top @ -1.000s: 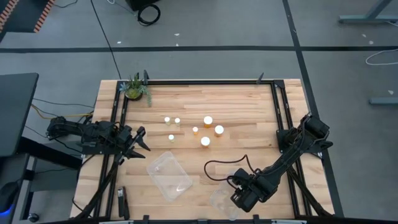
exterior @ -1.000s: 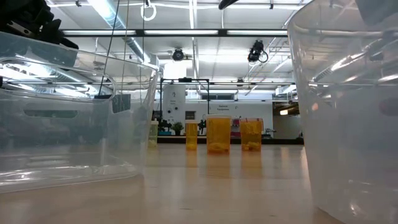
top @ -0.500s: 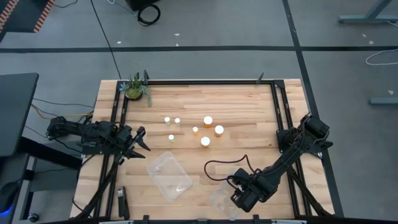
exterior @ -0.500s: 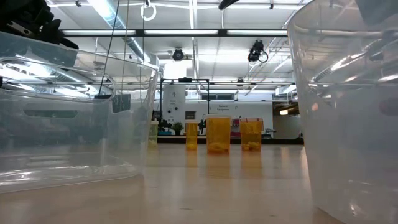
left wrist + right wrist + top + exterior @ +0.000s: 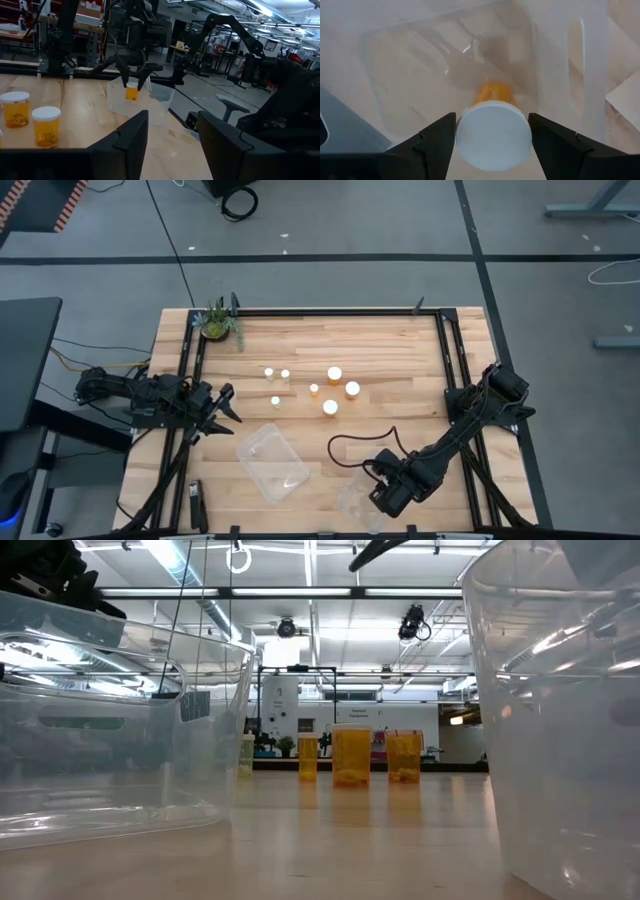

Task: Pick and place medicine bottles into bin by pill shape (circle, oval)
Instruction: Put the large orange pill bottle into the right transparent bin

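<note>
My right gripper [image 5: 385, 498] points down into a clear tub [image 5: 352, 505] at the table's near right and is shut on a medicine bottle [image 5: 492, 132], amber with a white cap. The left wrist view shows that bottle [image 5: 131, 93] between the fingers, inside the tub. Several more medicine bottles [image 5: 330, 407] stand upright on their bases mid-table. My left gripper [image 5: 225, 405] waits open and level at the left edge. My right gripper pinches the bottle between its two fingers at the white cap's rim [image 5: 462, 135]. The fingers come from above and point down. The bottle hangs upright, its amber body [image 5: 494, 92] below the cap. Whether its base touches the tub's floor I cannot tell.
A second clear tub [image 5: 272, 462] lies left of the first, near the front edge. A green potted plant [image 5: 217, 322] stands at the far left corner. A black cable [image 5: 345, 445] loops over the wood toward the right arm. Bare wood lies at the far right.
</note>
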